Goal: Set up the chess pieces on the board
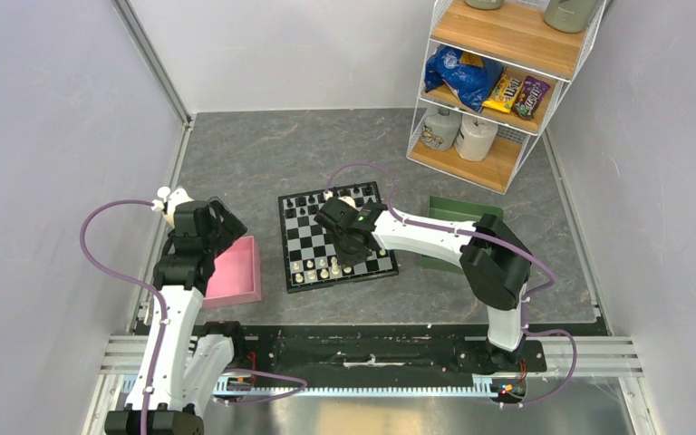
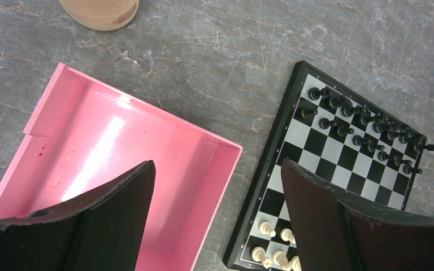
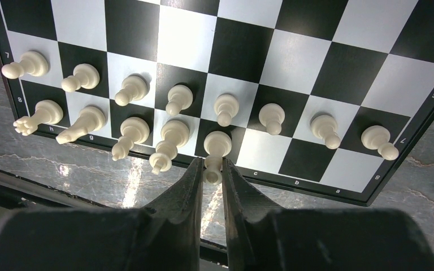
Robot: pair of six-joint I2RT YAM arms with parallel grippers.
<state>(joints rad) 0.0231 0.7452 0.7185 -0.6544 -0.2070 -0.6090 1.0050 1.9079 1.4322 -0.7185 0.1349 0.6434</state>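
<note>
The board lies mid-table; it also shows in the left wrist view and the right wrist view. Black chess pieces fill its far rows. Cream-white chess pieces stand in its two near rows. My right gripper is shut on the top of a white piece whose base is at a black back-row square. The back-row squares to its right are bare. My left gripper is open and empty, above the far edge of the pink tray.
A pink tray lies left of the board, with nothing in it where it shows. A green tray lies to the right, partly under my right arm. A shelf rack stands at the back right. A beige round object sits beyond the pink tray.
</note>
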